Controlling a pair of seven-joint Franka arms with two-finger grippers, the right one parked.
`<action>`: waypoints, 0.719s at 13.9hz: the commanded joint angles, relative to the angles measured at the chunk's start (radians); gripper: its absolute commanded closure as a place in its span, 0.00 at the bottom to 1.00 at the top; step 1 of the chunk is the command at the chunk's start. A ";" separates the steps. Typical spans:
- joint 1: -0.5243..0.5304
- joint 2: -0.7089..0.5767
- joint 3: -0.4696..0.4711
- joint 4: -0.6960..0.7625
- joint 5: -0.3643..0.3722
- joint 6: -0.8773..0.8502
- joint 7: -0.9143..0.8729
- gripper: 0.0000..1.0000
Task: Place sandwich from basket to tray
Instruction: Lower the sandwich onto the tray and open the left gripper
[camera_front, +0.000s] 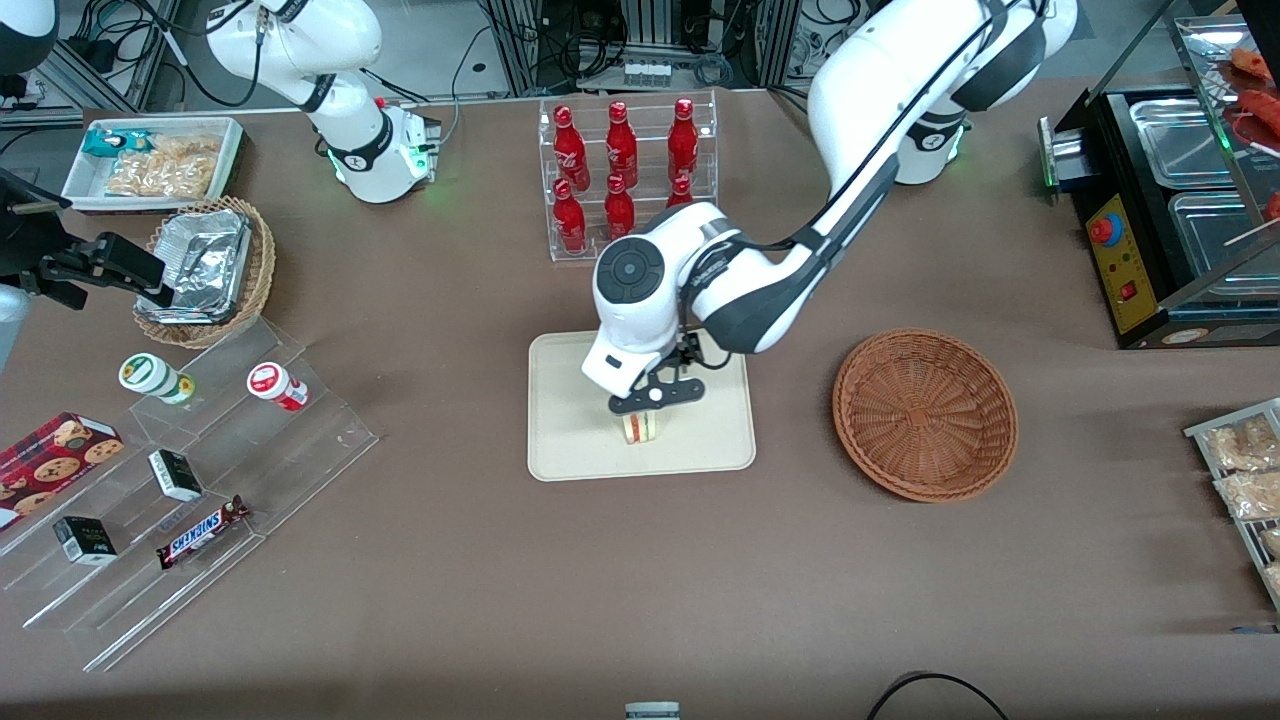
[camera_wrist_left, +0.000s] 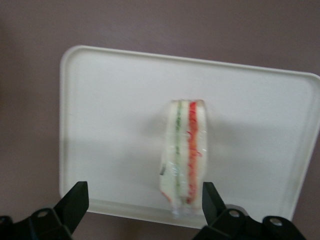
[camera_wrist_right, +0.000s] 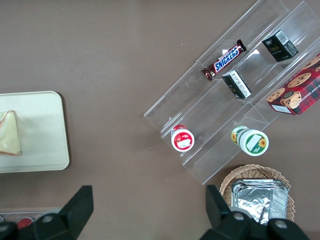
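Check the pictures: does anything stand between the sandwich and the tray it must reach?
Nothing visible does. The sandwich already lies on the tray, and the open gripper hovers just above it; the basket beside the tray is empty.

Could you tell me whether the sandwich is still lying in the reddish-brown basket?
No, the sandwich sits on the tray under the open gripper, and the basket holds nothing.

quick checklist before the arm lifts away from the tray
1. Sandwich on the tray: ok, standing on edge.
2. Sandwich inside the rim: ok.
3. Gripper open: ok, fingers spread; both fingers are above the sandwich.
4. Finger free of the wrap: cannot tell.
5. Basket emptied: ok.
6. Sandwich stable on edge: cannot tell.
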 joint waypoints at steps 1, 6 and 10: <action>0.044 -0.057 0.007 -0.039 0.035 -0.058 -0.119 0.00; 0.181 -0.193 0.002 -0.207 0.020 -0.060 0.029 0.00; 0.319 -0.367 -0.003 -0.376 -0.089 -0.063 0.223 0.00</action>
